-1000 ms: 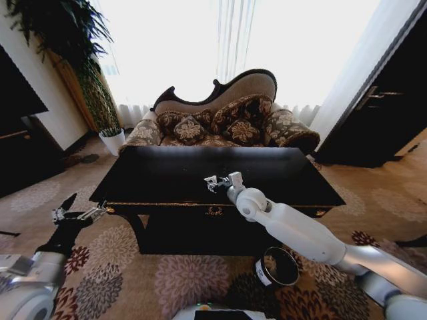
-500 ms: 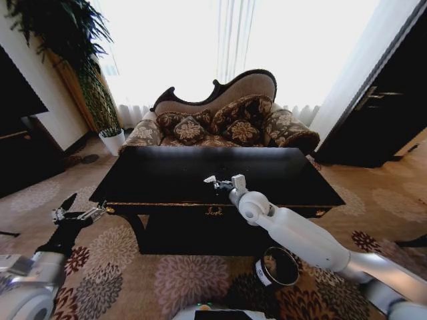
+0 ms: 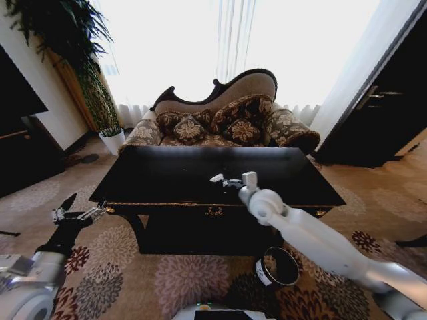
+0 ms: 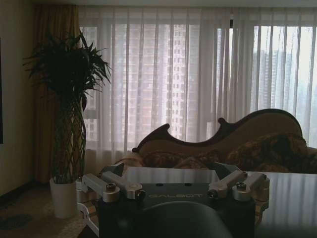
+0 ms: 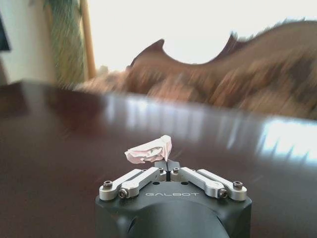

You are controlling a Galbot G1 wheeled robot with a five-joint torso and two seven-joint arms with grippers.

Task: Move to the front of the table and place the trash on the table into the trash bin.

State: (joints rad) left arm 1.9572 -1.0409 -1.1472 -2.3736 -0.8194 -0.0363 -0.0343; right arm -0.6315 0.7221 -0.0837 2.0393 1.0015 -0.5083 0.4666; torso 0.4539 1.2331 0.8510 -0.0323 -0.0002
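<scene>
Right wrist view — "GALBOT"-marked right hand (image 5: 168,171) clamped on paper wad (image 5: 149,149) — left hand (image 4: 173,191) open

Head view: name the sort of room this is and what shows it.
Probably a hotel suite's lounge or a formal living room: an ornate patterned sofa behind a glossy black table, a floral carpet, and sheer curtains across a wide window.

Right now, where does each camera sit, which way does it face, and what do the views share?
Head: high, looking down over the table, sofa and trash bin; both arms show.
Left wrist: low beside the table, facing the sofa; left end effector.
Right wrist: over the tabletop; right end effector pinching a paper wad.
Shared: table and sofa.
</scene>
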